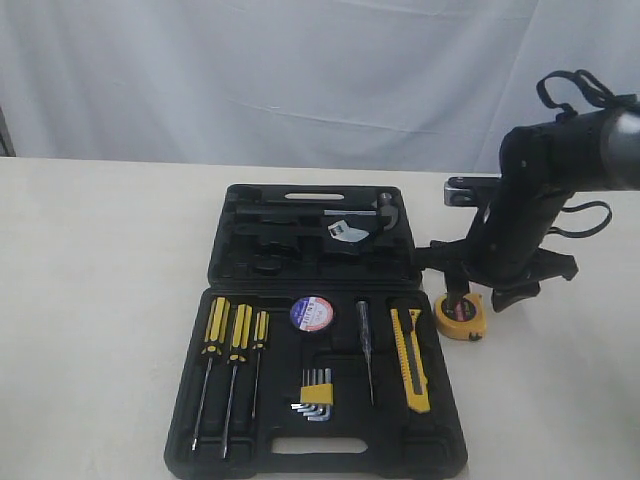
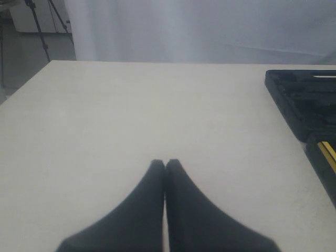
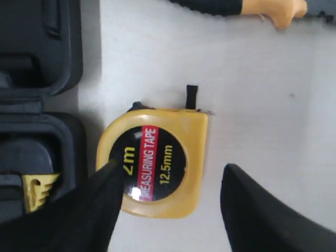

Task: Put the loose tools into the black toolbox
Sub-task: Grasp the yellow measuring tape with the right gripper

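Observation:
The black toolbox (image 1: 190, 400) lies open on the table. In its tray rest the black tape roll (image 1: 311, 313) with a blue-white label and the yellow-and-black utility knife (image 1: 410, 360). The yellow tape measure (image 1: 462, 319) lies flat on the table just right of the box. My right gripper (image 3: 171, 166) hangs open directly over the tape measure (image 3: 155, 163); one fingertip overlaps its face and the other stands past its far edge. A black-and-orange pliers handle (image 3: 247, 6) lies on the table beyond it. My left gripper (image 2: 165, 161) is shut and empty over bare table.
Three yellow-black screwdrivers (image 1: 236, 335), a hex key set (image 1: 314, 392) and a slim tester screwdriver (image 1: 366, 350) fill other tray slots. The lid (image 1: 235, 215) holds a hammer and a wrench (image 1: 345, 230). The right arm (image 1: 530, 200) looms over the table's right side.

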{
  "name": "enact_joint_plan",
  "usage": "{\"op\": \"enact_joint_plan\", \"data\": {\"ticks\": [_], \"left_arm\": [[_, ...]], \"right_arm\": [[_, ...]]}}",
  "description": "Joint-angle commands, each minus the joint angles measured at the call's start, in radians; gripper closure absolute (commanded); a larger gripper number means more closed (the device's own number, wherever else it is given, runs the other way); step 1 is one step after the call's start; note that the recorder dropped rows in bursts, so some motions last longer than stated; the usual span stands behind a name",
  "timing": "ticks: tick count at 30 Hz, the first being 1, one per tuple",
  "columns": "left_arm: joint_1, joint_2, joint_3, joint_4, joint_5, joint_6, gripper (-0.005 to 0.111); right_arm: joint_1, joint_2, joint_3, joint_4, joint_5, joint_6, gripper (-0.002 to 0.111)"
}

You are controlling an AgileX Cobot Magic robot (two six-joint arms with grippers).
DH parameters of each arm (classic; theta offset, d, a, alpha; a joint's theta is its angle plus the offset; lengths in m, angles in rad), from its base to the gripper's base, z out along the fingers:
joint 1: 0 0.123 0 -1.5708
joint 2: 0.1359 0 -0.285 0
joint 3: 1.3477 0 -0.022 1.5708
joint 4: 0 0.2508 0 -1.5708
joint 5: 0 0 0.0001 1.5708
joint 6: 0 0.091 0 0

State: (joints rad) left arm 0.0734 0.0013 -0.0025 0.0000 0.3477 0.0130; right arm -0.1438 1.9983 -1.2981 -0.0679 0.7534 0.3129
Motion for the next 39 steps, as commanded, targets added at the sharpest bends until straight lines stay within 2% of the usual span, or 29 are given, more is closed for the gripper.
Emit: {"op": "enact_joint_plan", "data": {"ticks": [1, 7, 39], "left_arm": [[-0.005, -0.001, 0.003, 0.000, -0.005, -0.006, 0.107], [-0.005, -0.001, 0.003, 0.000, -0.005, -0.006, 0.107], [-0.005, -0.001, 0.003, 0.000, -0.005, -0.006, 0.107]], "right_arm": [[-0.005, 0.009, -0.003, -0.012, -0.032, -0.024, 0.055], [-0.005, 0.009, -0.003, -0.008, -0.041, -0.044, 0.037], [-0.005, 0.065, -0.003, 0.026, -0.090, -0.051, 0.037]]}}
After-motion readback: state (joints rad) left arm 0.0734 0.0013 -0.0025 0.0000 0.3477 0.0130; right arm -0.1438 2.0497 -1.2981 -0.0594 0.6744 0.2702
